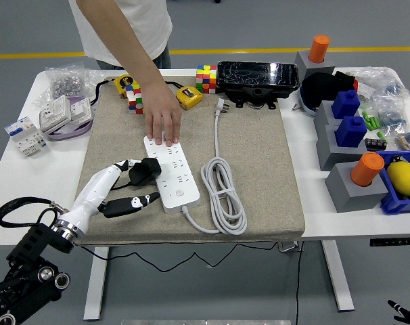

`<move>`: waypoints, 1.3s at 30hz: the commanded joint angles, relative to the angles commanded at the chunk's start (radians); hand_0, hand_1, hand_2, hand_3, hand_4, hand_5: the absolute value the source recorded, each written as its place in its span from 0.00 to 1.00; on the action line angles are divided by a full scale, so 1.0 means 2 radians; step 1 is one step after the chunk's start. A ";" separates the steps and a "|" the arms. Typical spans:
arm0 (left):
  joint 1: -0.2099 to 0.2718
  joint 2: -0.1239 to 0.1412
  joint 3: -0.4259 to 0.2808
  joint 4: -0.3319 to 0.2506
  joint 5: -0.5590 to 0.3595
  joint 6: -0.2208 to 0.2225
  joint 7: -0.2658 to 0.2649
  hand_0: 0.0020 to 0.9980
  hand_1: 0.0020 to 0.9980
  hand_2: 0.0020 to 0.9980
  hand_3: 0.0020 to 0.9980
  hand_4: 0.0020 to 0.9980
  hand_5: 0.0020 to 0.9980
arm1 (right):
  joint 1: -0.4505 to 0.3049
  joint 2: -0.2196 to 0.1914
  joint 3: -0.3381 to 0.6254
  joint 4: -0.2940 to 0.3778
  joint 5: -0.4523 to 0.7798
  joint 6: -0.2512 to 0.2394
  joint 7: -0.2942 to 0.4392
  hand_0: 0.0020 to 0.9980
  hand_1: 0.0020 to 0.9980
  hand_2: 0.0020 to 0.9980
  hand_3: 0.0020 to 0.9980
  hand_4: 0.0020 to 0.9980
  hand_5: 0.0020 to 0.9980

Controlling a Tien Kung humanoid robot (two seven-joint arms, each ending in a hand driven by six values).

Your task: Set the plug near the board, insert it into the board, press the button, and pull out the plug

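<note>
At the left of the white table (15, 169), the robot's left hand (124, 183) reaches in over the beige mat (259, 169), its white-shelled fingers (117, 168) spread open beside the black plug (149, 169). From the head view the grip does not look closed on the plug, though the contact points are partly hidden. The plug sits just beside the left edge of the white power board (170, 169), touching or nearly touching it and not seated in any socket. A black cable runs from the plug toward the table's near edge. A person's hand (163, 122) presses flat on the board's far end, steadying it. To the right the board's own white cord (222, 193) lies coiled on the mat. The right hand is mostly out of view. The step in hand appears to be bringing the plug to the board; the next move would call for lifting the plug over a socket, turning its pins downward and pressing in.
</note>
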 joint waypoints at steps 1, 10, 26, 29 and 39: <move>-0.002 -0.001 0.002 0.002 0.000 0.000 0.001 0.82 0.87 0.86 0.82 0.92 0.65 | 0.000 0.000 -0.001 -0.001 0.001 0.000 0.000 0.58 0.67 0.69 0.62 0.98 0.52; -0.015 -0.007 0.017 0.008 0.004 -0.003 0.015 0.82 0.86 0.85 0.81 0.92 0.66 | 0.000 -0.001 -0.006 -0.004 0.004 0.001 -0.001 0.58 0.67 0.69 0.62 0.98 0.52; -0.044 -0.009 0.040 0.005 0.028 -0.012 0.035 0.82 0.86 0.85 0.79 0.92 0.67 | -0.003 0.000 0.003 -0.001 -0.002 0.001 -0.001 0.58 0.67 0.69 0.62 0.98 0.52; -0.052 -0.008 0.048 0.005 0.036 -0.014 0.040 0.82 0.86 0.85 0.78 0.92 0.67 | -0.004 0.000 0.004 -0.002 -0.001 0.001 -0.001 0.58 0.67 0.69 0.62 0.98 0.52; -0.078 -0.009 0.065 0.007 0.070 -0.016 0.052 0.82 0.85 0.85 0.77 0.92 0.68 | -0.005 0.002 0.008 -0.002 -0.001 0.000 -0.001 0.58 0.67 0.69 0.62 0.98 0.52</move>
